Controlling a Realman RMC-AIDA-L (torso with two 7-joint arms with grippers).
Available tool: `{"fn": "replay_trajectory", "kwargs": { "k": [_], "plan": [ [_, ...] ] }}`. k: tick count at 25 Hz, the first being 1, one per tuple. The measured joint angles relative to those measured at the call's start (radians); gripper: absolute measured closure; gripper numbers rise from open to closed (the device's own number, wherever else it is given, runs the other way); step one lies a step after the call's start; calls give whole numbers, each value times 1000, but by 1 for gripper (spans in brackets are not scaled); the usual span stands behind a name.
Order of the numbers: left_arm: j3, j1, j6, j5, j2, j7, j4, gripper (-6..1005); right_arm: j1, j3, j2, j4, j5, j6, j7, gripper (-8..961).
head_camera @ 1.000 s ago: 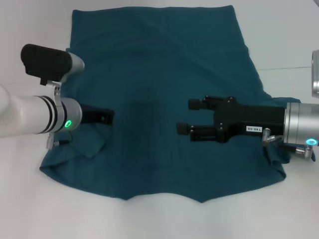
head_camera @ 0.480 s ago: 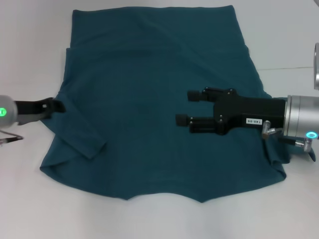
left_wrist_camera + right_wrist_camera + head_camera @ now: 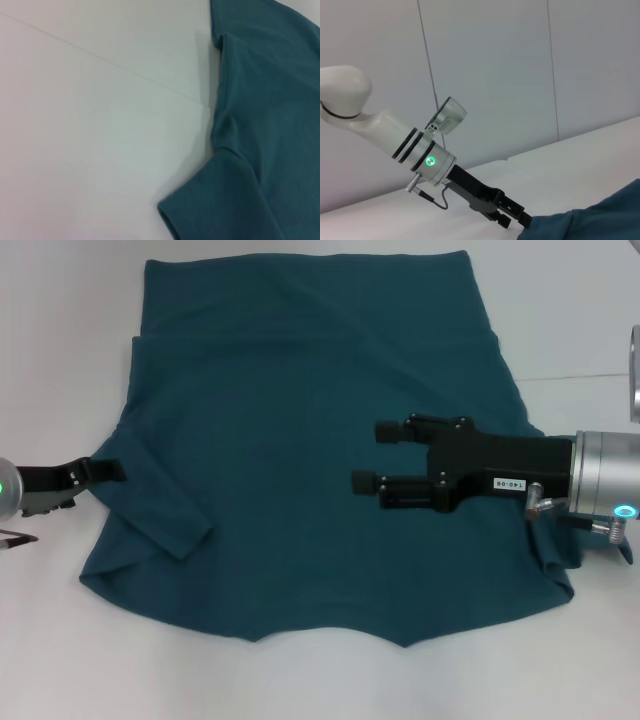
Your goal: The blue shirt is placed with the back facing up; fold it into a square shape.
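right gripper (image 3: 365,457) | your black claw hovers wide over blue shirt (image 3: 300,440) | small white label, unreadable | left gripper (image 3: 118,470) at sleeve edge, state unclear | soft knit spread flat on white table (image 3: 60,640)

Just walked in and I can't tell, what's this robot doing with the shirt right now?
A blue shirt lies spread flat on a white table, one sleeve folded in. The left gripper sits at the shirt's left edge. The right gripper is open and over the shirt's right half, holding nothing. Squaring it up isn't done yet.
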Motion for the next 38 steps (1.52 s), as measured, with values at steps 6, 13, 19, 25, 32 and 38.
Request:
{"fn": "replay_trajectory", "kwargs": {
  "k": [6,13,19,25,32,38],
  "plan": [
    [6,-26,-4,6,0,4,-33,121,-5,2,0,0,0,-1,0,72],
    [6,-47,-5,21,-3,7,-61,105,-7,2,2,0,0,0,0,72],
    [8,-51,8,40,-4,8,-62,105,0,-1,2,2,0,5,0,72],
    [8,-57,17,44,-10,11,-64,107,2,-1,2,8,0,7,-6,72],
    [9,-73,15,41,-24,42,-65,131,2,1,2,10,0,6,-7,72],
    [7,-84,-34,37,-41,76,-60,154,1,1,3,12,1,7,-7,72]
  ]
}}
